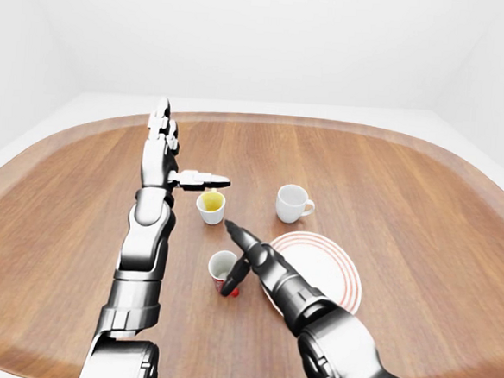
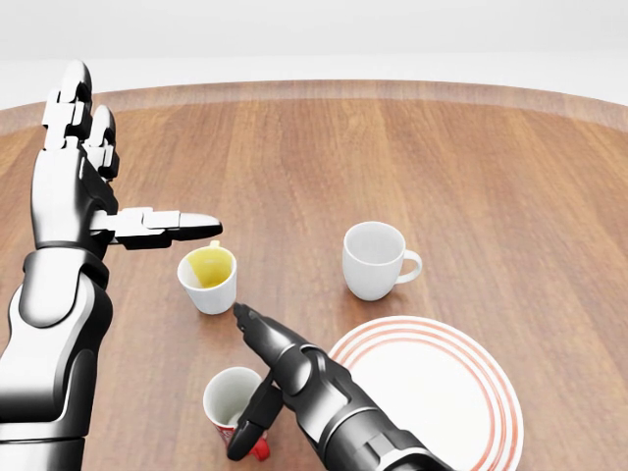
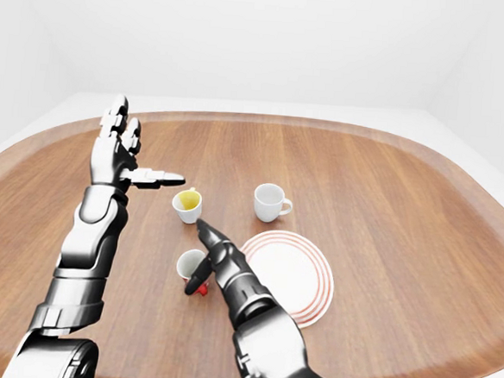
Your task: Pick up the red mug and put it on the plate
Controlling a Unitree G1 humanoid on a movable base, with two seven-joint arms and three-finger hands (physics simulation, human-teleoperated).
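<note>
A: Where is the red mug (image 2: 234,404)?

B: Low in the head view, a little left of centre, standing upright on the wooden surface (image 2: 412,157). Its outside is red with white lettering, its inside is white, and it looks empty.

A: And its handle?

B: Red, at the mug's lower right, partly hidden behind a dark finger of the right hand (image 2: 257,378).

A: The plate (image 2: 461,392)?

B: Just right of the mug, lying flat on the same surface. It is round and white, with thin red rings near its rim, and nothing lies on it.

A: Do the two touch?

B: I cannot tell; the arm covers the gap and the plate's left edge.
</note>
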